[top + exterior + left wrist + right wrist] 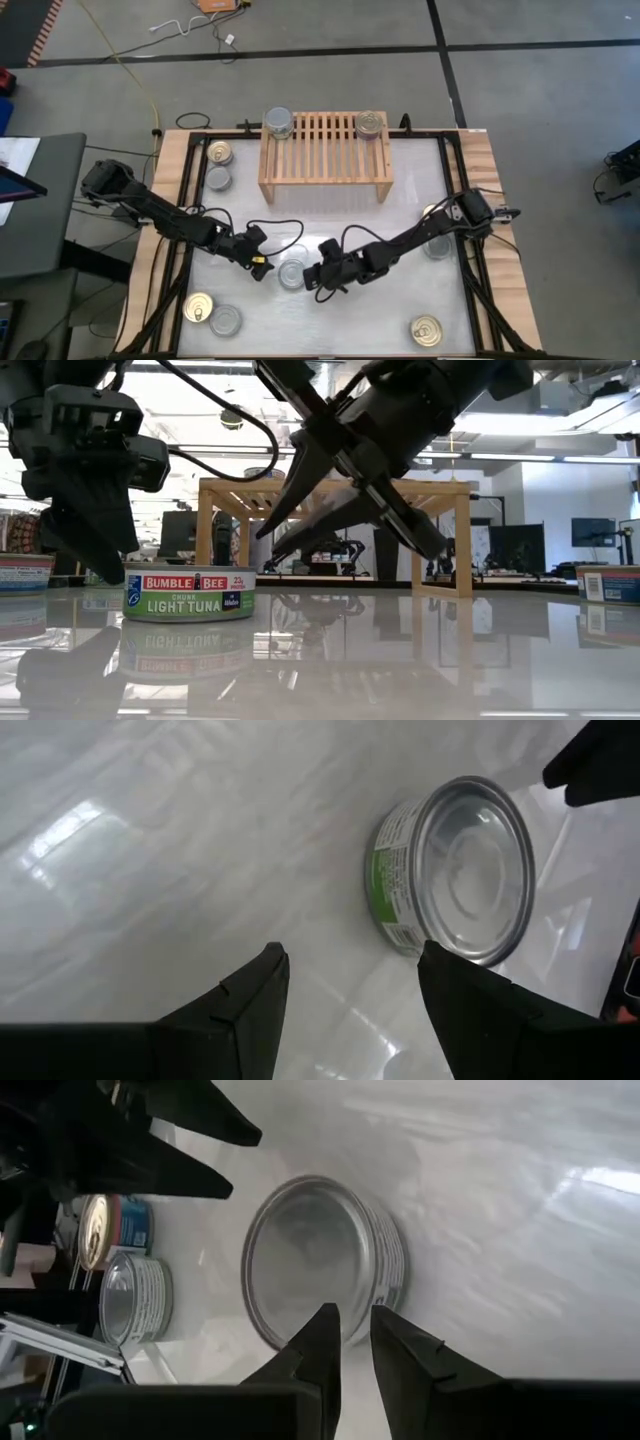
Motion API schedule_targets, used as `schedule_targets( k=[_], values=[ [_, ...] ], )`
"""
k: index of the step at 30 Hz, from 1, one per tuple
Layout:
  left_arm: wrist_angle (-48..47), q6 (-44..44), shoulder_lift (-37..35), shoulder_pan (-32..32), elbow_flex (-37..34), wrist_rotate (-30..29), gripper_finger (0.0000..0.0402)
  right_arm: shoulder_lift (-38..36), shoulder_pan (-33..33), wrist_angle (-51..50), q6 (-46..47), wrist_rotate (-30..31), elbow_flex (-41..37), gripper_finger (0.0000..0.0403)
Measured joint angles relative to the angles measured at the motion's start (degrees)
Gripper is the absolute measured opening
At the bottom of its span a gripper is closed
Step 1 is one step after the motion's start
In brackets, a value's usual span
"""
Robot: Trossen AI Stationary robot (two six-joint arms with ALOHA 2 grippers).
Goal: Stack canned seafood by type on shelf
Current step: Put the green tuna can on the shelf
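Found left gripper (258,264) low over the worktop (330,225), fingers moderately apart, nothing between them. Found right gripper (322,278) facing it from the opposite side, fingers nearly together with only a narrow slot, also empty.

Located one silver-topped tin (293,272) between the two grippers, flat on its base, lid up, green label round the wall. Noted no long axis: round and squat, so graspable across any diameter.

From the left wrist view, placed the tin ahead of the left gripper and off to one finger's side, not centred in the gap. From the right wrist view, placed the right fingertips just over the tin's near rim. Judged the right gripper the nearer, but too narrowly set to span the tin. Judged the left gripper better opened, though needing a sideways shift to straddle the tin, and possibly more width.

Located the shelf (325,150) at the far side of the worktop, well apart from this tin. Recorded a silver stack (279,122) at its left end and a gold-lidded tin (369,124) at its right. Judged the silver stack the proper destination, closer to the left arm's side.
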Motion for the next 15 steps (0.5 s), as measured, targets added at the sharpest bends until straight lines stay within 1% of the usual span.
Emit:
schedule_targets(
  k=[6, 11, 15],
  values=[
    [0.0, 0.0, 0.0, 0.0, 0.0, 0.0, 0.0215, 0.0, -0.5, -0.6, -0.1, 0.0, 0.0, 0.0087],
    [0.1, 0.0, 0.0, 0.0, 0.0, 0.0, 0.0215, 0.0, -0.4, -0.5, -2.6, 0.0, 0.0, 0.0087],
    [0.1, 0.0, 0.0, 0.0, 0.0, 0.0, 0.0215, 0.0, -0.4, -0.4, -2.6, 0.0, 0.0, 0.0097]
  ],
)
